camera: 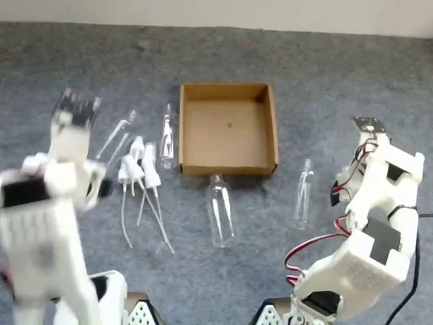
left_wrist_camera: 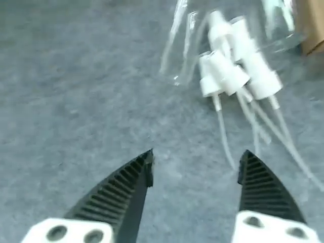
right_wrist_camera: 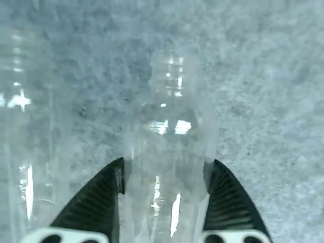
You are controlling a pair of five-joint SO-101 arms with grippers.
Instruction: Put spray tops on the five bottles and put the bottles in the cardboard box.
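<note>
The open cardboard box [camera: 229, 164] sits mid-table. Several white spray tops [camera: 136, 165] with long tubes lie in a cluster left of it. Clear bottles lie on the carpet: one [camera: 167, 140] by the box's left wall, one [camera: 220, 211] in front of the box, one [camera: 302, 193] further right. My left gripper [camera: 76, 106] is open above bare carpet, a short way from the spray tops [left_wrist_camera: 233, 76]. My right gripper [right_wrist_camera: 167, 162] has its fingers against both sides of a clear bottle [right_wrist_camera: 172, 116], neck pointing away. Another bottle [right_wrist_camera: 17, 101] lies beside it.
Grey carpet covers the whole table. A thin clear bottle [camera: 114, 137] lies left of the spray tops. The right arm [camera: 375, 223] is folded at the right side. A corner of the box [left_wrist_camera: 311, 25] shows past the spray tops in the left wrist view.
</note>
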